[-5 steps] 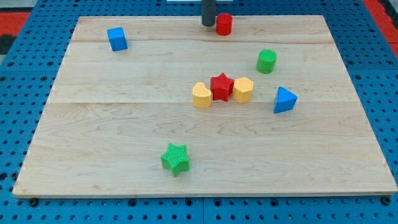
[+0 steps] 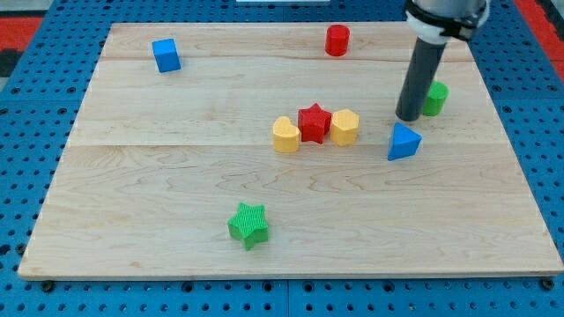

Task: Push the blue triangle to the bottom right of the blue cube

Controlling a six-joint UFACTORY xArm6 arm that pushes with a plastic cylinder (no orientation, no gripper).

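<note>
Moved: my tip (image 2: 407, 117) went from beside the red cylinder (image 2: 337, 40) to just beyond the blue triangle (image 2: 403, 142); green cylinder (image 2: 433, 99) shifted right.
Pincer: none fitted, only a rod.
Blue triangle: right side of surface (image 2: 176, 194).
Blue cube (image 2: 166, 55): far left.

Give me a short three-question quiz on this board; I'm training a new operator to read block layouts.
1. True or false: my tip stands just above the blue triangle, toward the view's top.
2. Which block sits between the two yellow blocks: A) green star, B) red star, C) red cylinder?
3. Fill in: the blue cube lies near the board's top ____ corner in the view.

Key: 1 true. 2 B; the yellow blocks are at and. 3 left.
</note>
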